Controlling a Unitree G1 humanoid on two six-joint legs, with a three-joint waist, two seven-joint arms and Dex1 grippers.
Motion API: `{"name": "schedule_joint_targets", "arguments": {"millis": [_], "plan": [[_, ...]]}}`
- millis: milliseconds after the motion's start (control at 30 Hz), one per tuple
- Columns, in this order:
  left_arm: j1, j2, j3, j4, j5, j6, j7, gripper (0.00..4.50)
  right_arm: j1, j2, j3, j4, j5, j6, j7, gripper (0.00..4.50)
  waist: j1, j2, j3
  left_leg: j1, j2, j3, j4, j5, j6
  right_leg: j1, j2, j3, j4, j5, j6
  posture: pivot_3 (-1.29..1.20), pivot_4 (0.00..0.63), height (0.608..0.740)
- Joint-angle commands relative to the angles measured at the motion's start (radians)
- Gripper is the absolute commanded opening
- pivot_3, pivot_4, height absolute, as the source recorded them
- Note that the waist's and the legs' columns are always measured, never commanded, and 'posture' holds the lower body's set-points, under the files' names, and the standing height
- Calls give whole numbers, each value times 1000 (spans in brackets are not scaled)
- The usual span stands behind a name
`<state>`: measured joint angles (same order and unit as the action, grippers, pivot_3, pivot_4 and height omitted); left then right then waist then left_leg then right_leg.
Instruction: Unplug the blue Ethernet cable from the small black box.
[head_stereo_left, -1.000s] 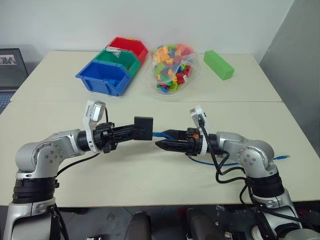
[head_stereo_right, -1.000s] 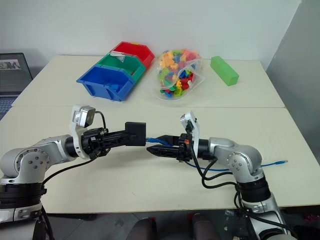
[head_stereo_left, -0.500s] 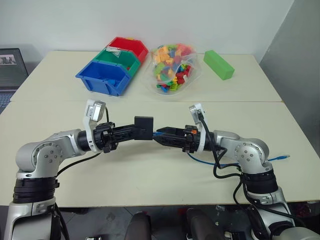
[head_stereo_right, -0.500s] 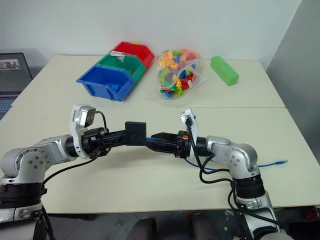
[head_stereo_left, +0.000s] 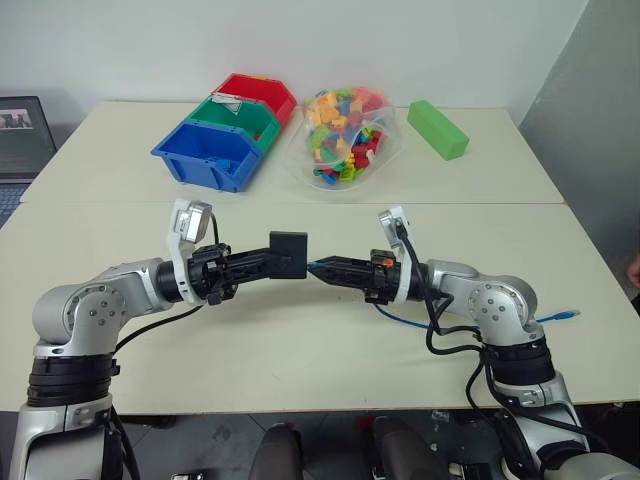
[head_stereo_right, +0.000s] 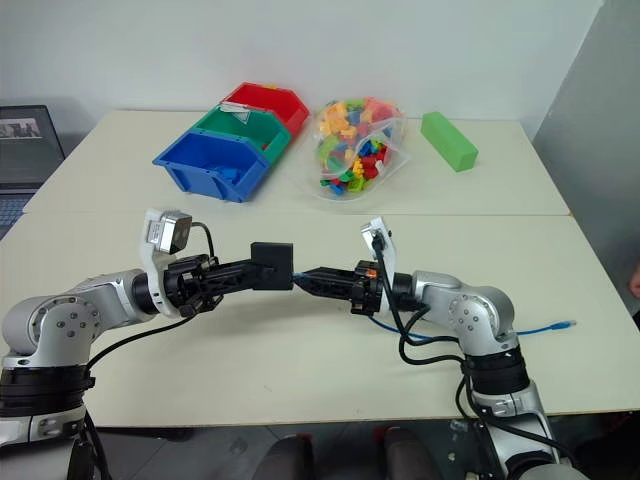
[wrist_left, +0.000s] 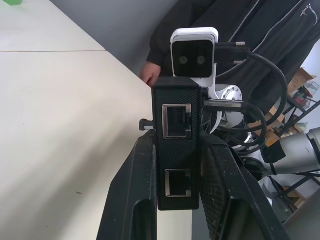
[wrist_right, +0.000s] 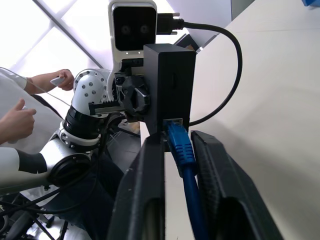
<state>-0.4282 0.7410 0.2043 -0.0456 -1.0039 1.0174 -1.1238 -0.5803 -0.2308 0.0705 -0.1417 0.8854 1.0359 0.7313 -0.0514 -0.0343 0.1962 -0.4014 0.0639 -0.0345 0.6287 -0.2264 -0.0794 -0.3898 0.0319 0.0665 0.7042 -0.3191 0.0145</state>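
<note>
The left end effector (head_stereo_left: 262, 262) is clamped on the box (head_stereo_left: 288, 256) and holds it level above the bench (head_stereo_left: 300, 350), with its fingers (wrist_left: 135, 200) on the two broad sides. The box face toward the left wrist camera shows two open ports. The cable (wrist_right: 181, 150) is plugged into the opposite side of the box. The right end effector (head_stereo_left: 322, 270) points at the box from the right, fingers (wrist_right: 150, 190) closed on the cable just behind the plug. The rest of the cable trails under the right arm and across the bench to its free plug (head_stereo_left: 566, 316). Bins (head_stereo_left: 225, 130), a bag of bricks (head_stereo_left: 345, 135) and a green block (head_stereo_left: 437, 129) sit at the far side.
</note>
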Motion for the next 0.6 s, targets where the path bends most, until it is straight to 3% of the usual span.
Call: {"name": "schedule_joint_targets", "arguments": {"millis": [33,333,600], "plan": [[-23,5,23,-32,-23,-3,-6,780,-26,-2,-2,-15,14,1,19,63,0,0,0,0,0,0,0,0,0,0,0,0,0,0,0,0,150,740],[-9,12,17,-45,-25,1,-23,780,-31,-11,-27,-18,62,67,28,63,0,0,0,0,0,0,0,0,0,0,0,0,0,0,0,0,150,740],[18,42,62,-11,-3,-23,-28,780,36,-136,-94,-44,120,159,33,63,1,0,0,-1,0,0,-1,0,0,0,0,0,-3,0,0,0,150,740]]}}
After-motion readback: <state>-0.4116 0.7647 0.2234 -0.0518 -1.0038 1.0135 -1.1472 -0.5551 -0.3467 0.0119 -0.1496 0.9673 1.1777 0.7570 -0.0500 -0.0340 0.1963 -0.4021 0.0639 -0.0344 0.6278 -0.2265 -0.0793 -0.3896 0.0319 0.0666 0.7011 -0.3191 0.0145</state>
